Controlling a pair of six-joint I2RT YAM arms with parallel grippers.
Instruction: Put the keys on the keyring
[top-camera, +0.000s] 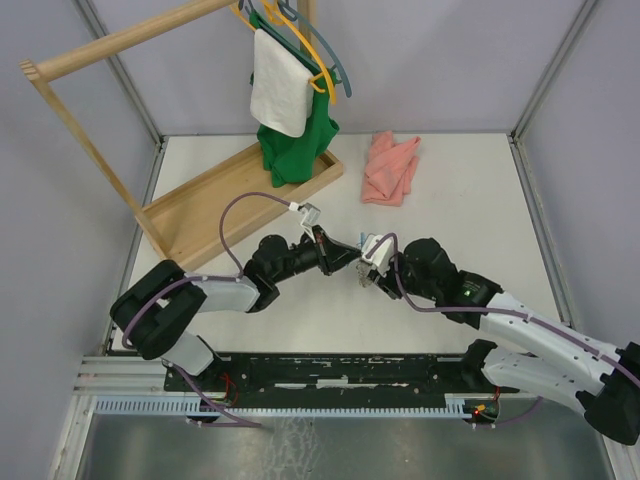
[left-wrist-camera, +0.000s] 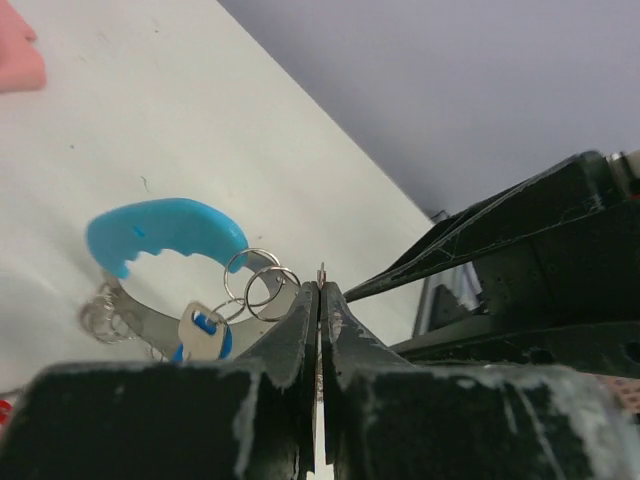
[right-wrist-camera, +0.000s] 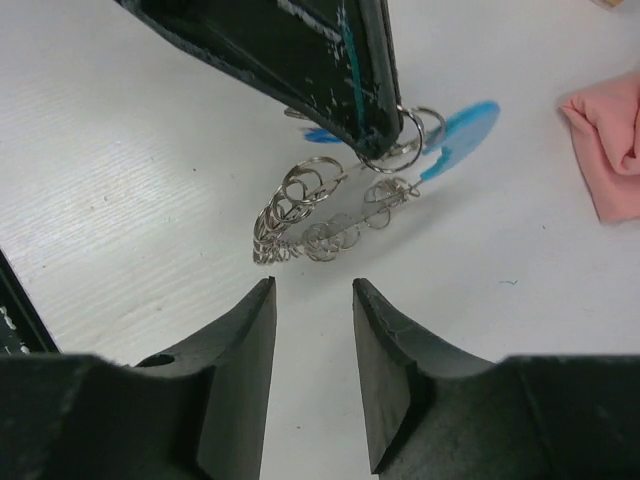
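The keyring hangs from my left gripper above the white table: a loop of silver coiled rings (right-wrist-camera: 320, 215) with a thick bright blue curved section (left-wrist-camera: 165, 230). A silver key with a blue tag (left-wrist-camera: 205, 332) hangs from small rings (left-wrist-camera: 262, 285) on it. My left gripper (left-wrist-camera: 321, 285) is shut at the keyring's small rings, and a thin sliver of metal pokes out between its tips. Its dark fingers (right-wrist-camera: 330, 60) reach down onto the rings in the right wrist view. My right gripper (right-wrist-camera: 312, 290) stands open just short of the coiled end, with nothing between its fingers. In the top view both grippers meet at mid-table (top-camera: 360, 260) and hide the keyring.
A pink cloth (top-camera: 390, 168) lies at the back of the table, right of a wooden rack (top-camera: 240, 195) with green and white garments on hangers. Grey walls close the table on three sides.
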